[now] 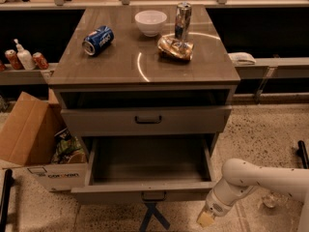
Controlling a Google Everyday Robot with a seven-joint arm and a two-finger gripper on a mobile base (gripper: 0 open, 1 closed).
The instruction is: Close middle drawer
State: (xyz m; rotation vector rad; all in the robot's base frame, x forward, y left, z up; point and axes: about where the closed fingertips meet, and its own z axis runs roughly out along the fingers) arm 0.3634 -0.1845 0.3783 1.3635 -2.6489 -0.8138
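Middle drawer [111,193]: pulled far out, long front running left to right.
Gripper [205,219]: held low, just off the front's right end; grip state cannot be told.
Bearing: front lies up-left of it.

One view only, so no overlap with another. The camera sat high in front of the cabinet [145,122], faced its drawer fronts and tilted steeply down, fairly near. The countertop [145,57] filled the upper frame, the pulled-out middle drawer [120,193] sat low centre. The gripper [205,219] hung bottom right, just beside that drawer's front corner.
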